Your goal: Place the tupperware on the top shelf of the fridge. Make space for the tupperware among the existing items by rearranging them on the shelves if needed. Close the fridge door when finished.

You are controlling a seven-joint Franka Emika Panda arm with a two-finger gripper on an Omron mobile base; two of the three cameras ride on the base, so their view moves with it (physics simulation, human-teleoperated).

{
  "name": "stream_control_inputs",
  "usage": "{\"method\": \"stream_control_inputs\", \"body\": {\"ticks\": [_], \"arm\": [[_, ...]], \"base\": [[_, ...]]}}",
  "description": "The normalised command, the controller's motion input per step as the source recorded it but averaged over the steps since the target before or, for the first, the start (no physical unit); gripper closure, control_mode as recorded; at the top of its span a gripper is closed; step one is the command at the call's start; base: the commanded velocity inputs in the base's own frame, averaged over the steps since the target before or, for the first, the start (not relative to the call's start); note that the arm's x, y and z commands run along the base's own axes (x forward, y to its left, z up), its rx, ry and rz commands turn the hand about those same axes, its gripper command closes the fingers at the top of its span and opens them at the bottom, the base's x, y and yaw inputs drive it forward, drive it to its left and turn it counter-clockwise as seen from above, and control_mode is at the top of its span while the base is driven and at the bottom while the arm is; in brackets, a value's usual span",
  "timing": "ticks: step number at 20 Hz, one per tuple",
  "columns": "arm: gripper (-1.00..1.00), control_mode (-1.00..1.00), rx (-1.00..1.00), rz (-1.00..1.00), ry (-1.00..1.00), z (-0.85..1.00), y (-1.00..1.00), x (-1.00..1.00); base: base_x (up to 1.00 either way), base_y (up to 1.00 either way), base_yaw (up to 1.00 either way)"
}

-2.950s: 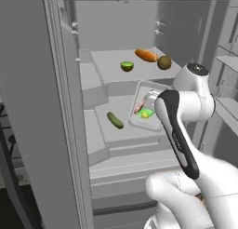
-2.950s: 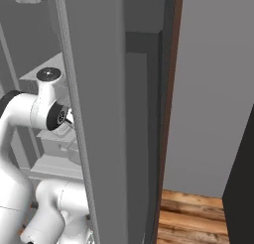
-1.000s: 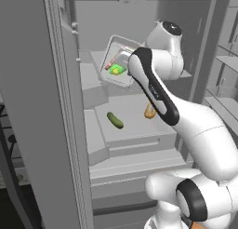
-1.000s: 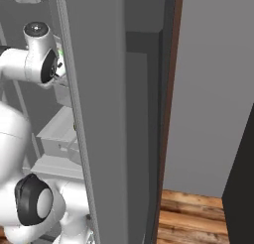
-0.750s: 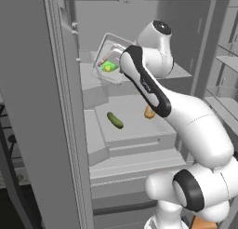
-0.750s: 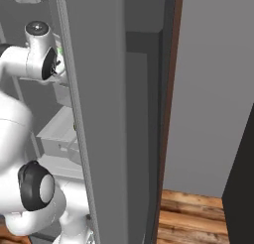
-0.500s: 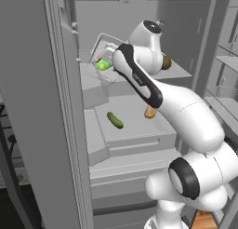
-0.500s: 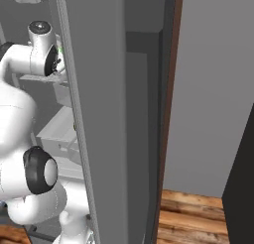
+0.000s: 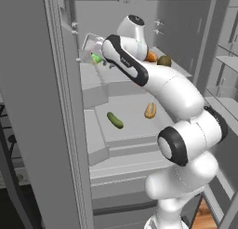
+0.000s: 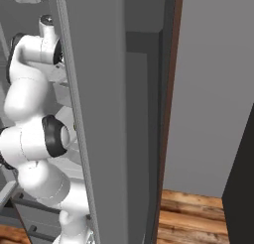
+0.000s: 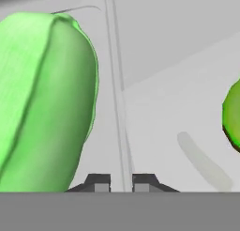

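Gripper [image 11: 117, 180] stays clamped on the tupperware [image 9: 93, 50] rim and has swung it from mid-fridge up to the left end of the top shelf [image 9: 90, 74], so setting it down looks next.

Pale grey fridge [image 9: 32, 107] interior with pale grey shelves [image 9: 135, 109]. A clear tupperware [image 9: 93, 49] shows bright green food inside; an orange carrot [image 9: 151, 57] and a brown-green round fruit [image 9: 164, 61] lie on the top shelf [image 9: 88, 79]. Lower down lie a dark green cucumber [image 9: 115, 120] and a tan bun [image 9: 149, 111] with an orange streak; brown wood floor shows at the near right.
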Motion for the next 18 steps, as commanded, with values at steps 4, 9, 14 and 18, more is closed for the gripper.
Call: {"method": "stream_control_inputs", "body": {"ticks": [4,9,14,18], "arm": [[1.00,-1.00,-0.01,0.00,0.00,-0.03,0.01,0.61],[-1.00,-1.00,-0.11,0.00,0.00,-0.40,0.35,0.60],[-1.00,-1.00,-0.12,-0.05,-0.06,-0.08,0.14,0.24],[-1.00,-1.00,-0.16,-0.19,-0.24,0.17,0.00,-0.22]], "base": [[0.00,0.00,0.00],[0.00,0.00,0.00],[0.00,0.00,0.00],[0.00,0.00,0.00]]}}
